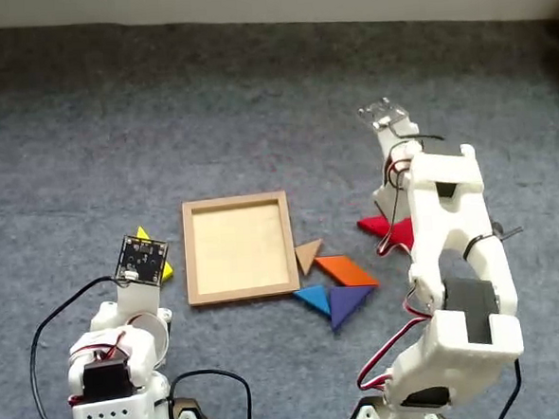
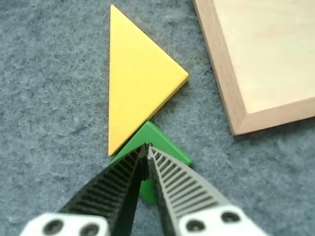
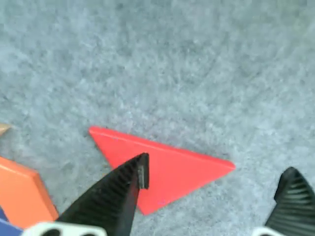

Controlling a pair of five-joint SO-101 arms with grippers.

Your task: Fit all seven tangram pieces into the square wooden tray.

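The left claw (image 2: pixel 147 150) is holding its fingers pressed together, tips poised over the green piece (image 2: pixel 165 142) and pinching nothing. The right claw (image 3: pixel 216 173) is hanging spread wide, one finger over the red triangle (image 3: pixel 167 164) and the other out past its tip. Nothing is sitting in the wooden tray (image 1: pixel 239 295), which is lying bare near the middle of the grey mat (image 1: pixel 254 107). All seven pieces are lying outside it, so the task is looking barely begun.

The yellow triangle (image 2: pixel 138 78) is touching the green piece, both just beside the tray's wall on the left arm's side. Off the opposite wall the tan triangle (image 1: pixel 307 255), orange parallelogram (image 1: pixel 345 270), blue triangle (image 1: pixel 313 298) and purple triangle (image 1: pixel 350 303) are clustering together, with the red triangle a little farther out. The left arm is sitting folded low over its pair; the right arm is standing tall and extended above the red piece.
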